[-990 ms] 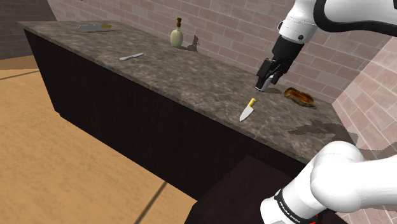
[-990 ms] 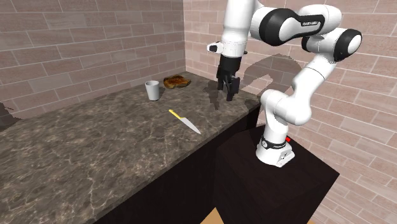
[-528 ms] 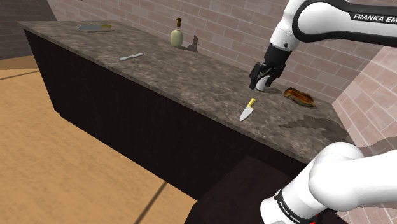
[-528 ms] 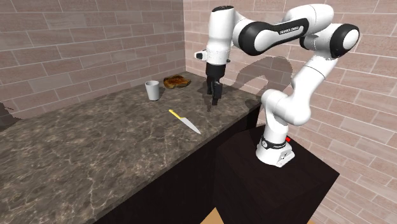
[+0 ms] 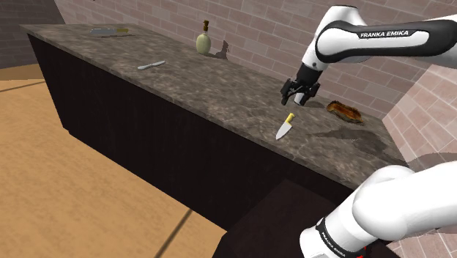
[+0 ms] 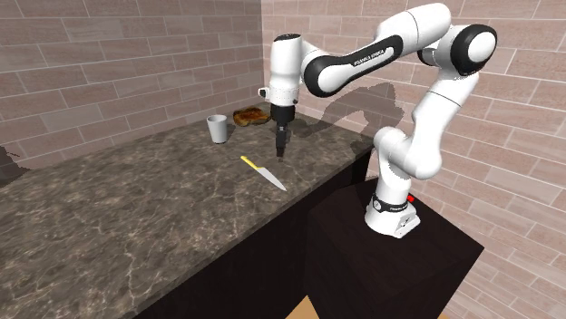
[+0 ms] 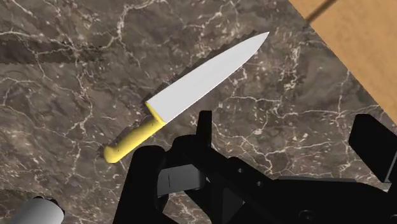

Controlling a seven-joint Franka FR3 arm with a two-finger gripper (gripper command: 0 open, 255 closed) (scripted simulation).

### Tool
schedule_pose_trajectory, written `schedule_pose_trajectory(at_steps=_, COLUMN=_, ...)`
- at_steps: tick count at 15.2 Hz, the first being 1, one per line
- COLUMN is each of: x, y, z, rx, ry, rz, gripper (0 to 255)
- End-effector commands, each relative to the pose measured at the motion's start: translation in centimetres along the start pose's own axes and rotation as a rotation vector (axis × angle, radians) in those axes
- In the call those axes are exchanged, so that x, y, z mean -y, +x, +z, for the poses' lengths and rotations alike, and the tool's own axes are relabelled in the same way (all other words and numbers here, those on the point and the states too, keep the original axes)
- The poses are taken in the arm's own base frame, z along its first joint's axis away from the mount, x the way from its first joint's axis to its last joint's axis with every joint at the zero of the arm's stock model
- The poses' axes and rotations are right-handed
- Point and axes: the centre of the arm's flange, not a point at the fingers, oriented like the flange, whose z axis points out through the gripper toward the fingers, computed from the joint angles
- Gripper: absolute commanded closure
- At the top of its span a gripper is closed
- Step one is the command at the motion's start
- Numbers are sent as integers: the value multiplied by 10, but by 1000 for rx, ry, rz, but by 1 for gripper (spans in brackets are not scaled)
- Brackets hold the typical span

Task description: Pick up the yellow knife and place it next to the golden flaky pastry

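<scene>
The knife lies flat on the dark marbled table, close to its front edge and well apart from the brick wall behind. Its long axis runs slantwise across the table's depth: the yellow handle points back toward the wall, and the pale blade tip points at the front edge, beyond which the wooden floor shows in the wrist view.

The claw hangs above the table beside the knife, on the side toward the robot's base, with its fingers standing apart and nothing between them.

The pastry lies farther along, near the corner where the walls meet, with a grey cup beside it. A bare stretch of stone separates both from the knife.

Toward the shoulder view's left the table runs long and open. A bottle and a pale utensil sit far off along it.
</scene>
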Motion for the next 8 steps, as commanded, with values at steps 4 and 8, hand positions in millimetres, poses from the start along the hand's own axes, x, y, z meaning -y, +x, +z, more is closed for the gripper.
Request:
schedule_pose_trajectory(at_steps=4, x=-39, y=36, z=44, rx=-1, ry=8, rz=125, gripper=0)
schedule_pose_trajectory(at_steps=8, x=-73, y=61, z=76, rx=0, ry=15, rz=224, gripper=0)
